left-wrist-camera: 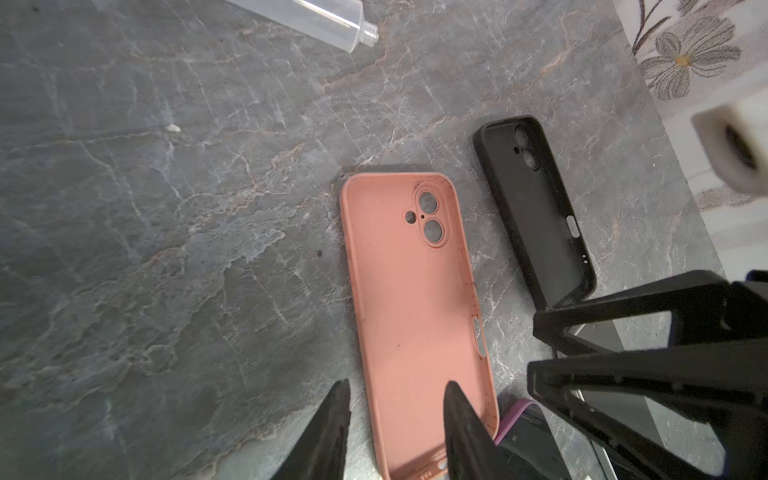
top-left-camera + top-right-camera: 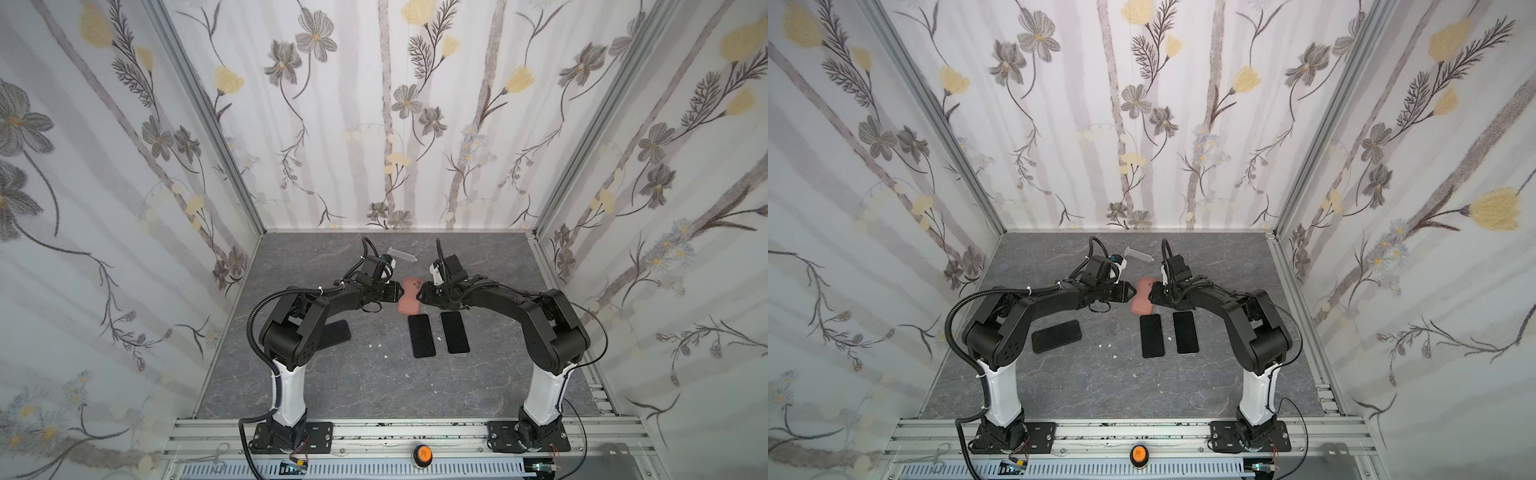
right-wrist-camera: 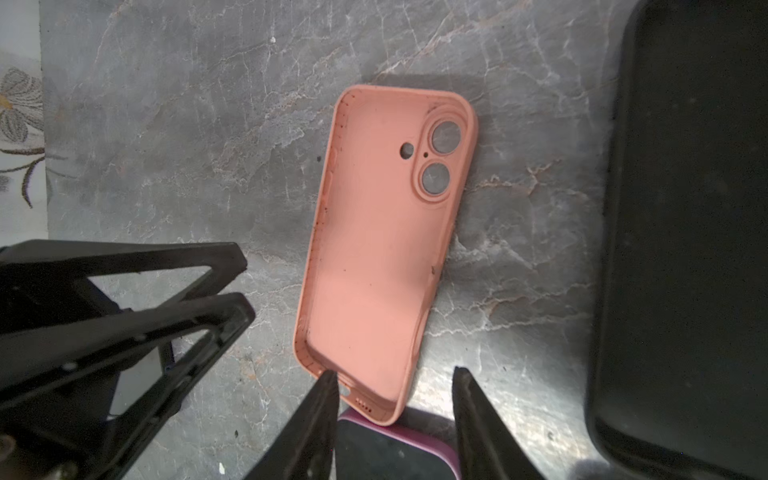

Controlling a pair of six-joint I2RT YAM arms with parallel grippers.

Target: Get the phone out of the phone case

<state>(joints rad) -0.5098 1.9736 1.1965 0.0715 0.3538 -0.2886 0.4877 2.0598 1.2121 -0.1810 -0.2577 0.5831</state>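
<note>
- Left wrist view: empty pink case [image 1: 411,291] lies hollow-up on worktop [image 1: 166,249].
- Left claw [image 1: 398,381] and right claw [image 3: 394,370], part-open, empty, sit at its six and three for peeling.
- Phone [image 2: 422,336] rests at five o'clock.

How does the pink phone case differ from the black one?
The salmon-pink soft phone case is speckled with dark dirt; the matte black phone case shows none. The pink one lies between the two arms' jaws; the black one lies aside, partly hidden behind the right arm. Both are empty, open side up.
</note>
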